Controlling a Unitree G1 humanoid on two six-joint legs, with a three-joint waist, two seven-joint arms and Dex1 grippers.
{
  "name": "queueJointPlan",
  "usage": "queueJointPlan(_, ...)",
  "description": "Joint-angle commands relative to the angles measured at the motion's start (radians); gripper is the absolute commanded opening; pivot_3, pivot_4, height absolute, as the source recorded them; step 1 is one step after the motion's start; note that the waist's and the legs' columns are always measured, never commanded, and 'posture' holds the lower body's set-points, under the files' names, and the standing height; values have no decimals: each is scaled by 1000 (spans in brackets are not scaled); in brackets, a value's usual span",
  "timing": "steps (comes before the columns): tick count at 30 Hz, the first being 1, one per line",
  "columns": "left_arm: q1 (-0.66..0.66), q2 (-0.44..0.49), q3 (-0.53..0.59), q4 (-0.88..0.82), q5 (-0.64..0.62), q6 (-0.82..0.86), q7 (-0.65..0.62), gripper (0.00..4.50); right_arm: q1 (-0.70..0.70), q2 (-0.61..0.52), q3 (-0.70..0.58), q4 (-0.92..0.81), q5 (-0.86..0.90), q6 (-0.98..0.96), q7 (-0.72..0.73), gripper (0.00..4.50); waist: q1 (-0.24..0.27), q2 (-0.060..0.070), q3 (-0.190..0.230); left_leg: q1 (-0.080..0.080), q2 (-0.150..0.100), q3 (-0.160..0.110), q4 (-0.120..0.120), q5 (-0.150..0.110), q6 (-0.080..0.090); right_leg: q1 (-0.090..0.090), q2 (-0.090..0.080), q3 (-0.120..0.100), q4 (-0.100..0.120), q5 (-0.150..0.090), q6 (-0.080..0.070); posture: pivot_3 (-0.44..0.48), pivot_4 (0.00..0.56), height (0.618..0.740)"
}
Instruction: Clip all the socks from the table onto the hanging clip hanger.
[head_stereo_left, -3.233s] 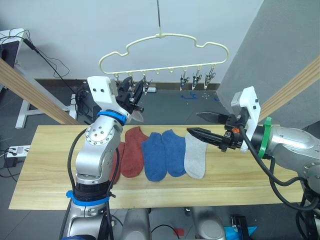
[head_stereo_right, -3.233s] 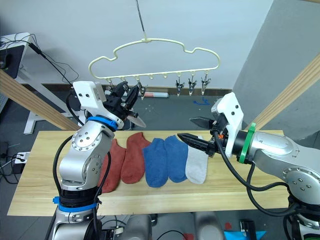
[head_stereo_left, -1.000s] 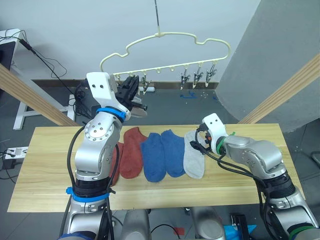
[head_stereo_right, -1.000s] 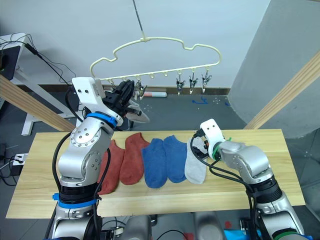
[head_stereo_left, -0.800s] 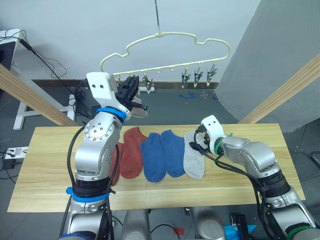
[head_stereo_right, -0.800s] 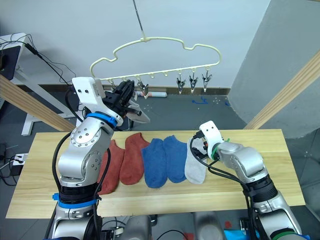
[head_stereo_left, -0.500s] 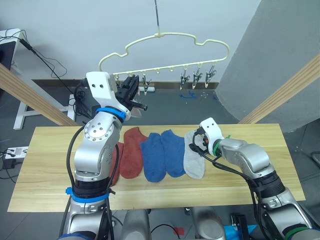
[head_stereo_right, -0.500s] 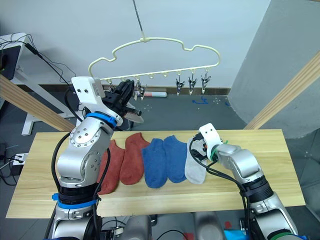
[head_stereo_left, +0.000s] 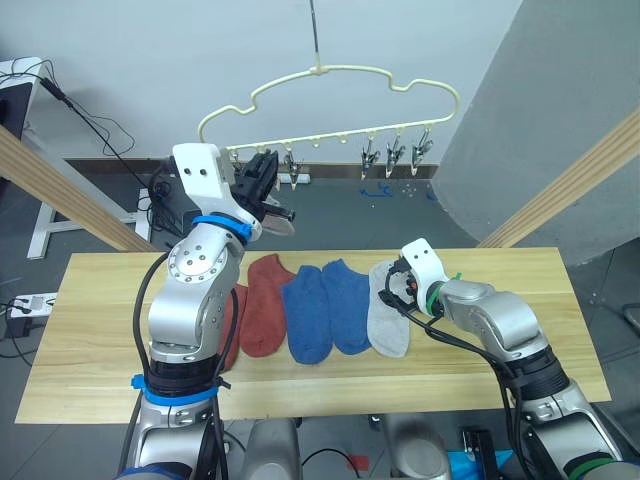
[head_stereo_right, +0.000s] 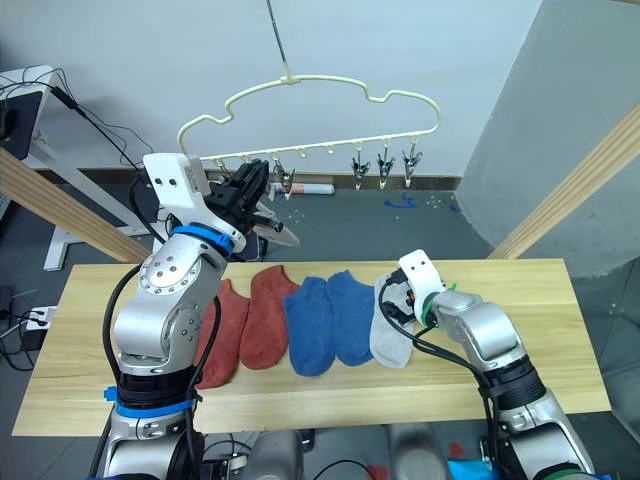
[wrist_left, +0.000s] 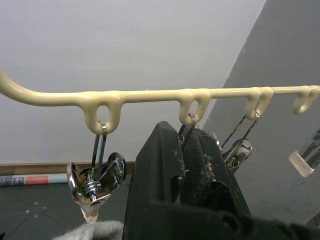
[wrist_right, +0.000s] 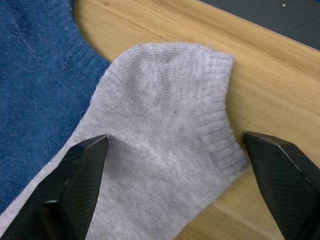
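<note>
Your right hand (wrist_right: 175, 185) is spread wide, empty, straddling the grey sock's (wrist_right: 165, 150) cuff; left hand (wrist_left: 187, 165) is pinched shut.

The right third of the surface (head_stereo_left: 520, 262) lies bare, as does its left end. Five socks (head_stereo_left: 330, 305) crowd the centre, side by side and touching. Above, three clips (head_stereo_left: 396, 152) hang at the right of the clip hanger (head_stereo_left: 330, 100), with bare hooks mid-bar. Slanted wooden poles (head_stereo_left: 560, 185) flank both sides.
</note>
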Motion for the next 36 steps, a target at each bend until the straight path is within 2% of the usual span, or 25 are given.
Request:
queueJointPlan(1,-4,2,0,-37,9,-13,0,18,15,2,-21,-23,-16,6,5,3225,0,0,0,0,0,0,0,0,0,0,0,0,0,0,0,-190,363,740)
queueJointPlan(9,-6,0,1,-32,11,-15,0,18,14,7,-30,-17,-33,9,7,278,0,0,0,0,0,0,0,0,0,0,0,0,0,0,0,-192,363,740)
queueJointPlan(10,-6,1,1,-32,11,-15,-1,18,14,8,-31,-16,-36,9,6,21,0,0,0,0,0,0,0,0,0,0,0,0,0,0,0,-194,365,740)
queueJointPlan(17,-10,-9,14,-33,-14,9,0,18,18,-7,-23,-34,-48,-2,29,21,0,0,0,0,0,0,0,0,0,0,0,0,0,0,0,-197,367,740)
queueJointPlan(26,-33,0,67,-50,-101,83,-17,18,27,-85,-48,-247,50,-79,248,21,-1,0,0,0,0,0,0,0,0,0,0,0,1,0,0,-191,366,740)
queueJointPlan(30,-49,14,85,-57,-134,121,-20,18,-13,-71,-93,-318,133,-71,312,21,-2,0,0,0,0,0,1,0,0,0,0,0,2,0,0,-183,362,740)
queueJointPlan(36,-58,37,104,-76,-176,175,-30,18,-80,-12,-94,-353,214,-86,357,21,1,0,0,0,0,-1,0,0,0,0,0,-1,2,0,0,-167,356,740)
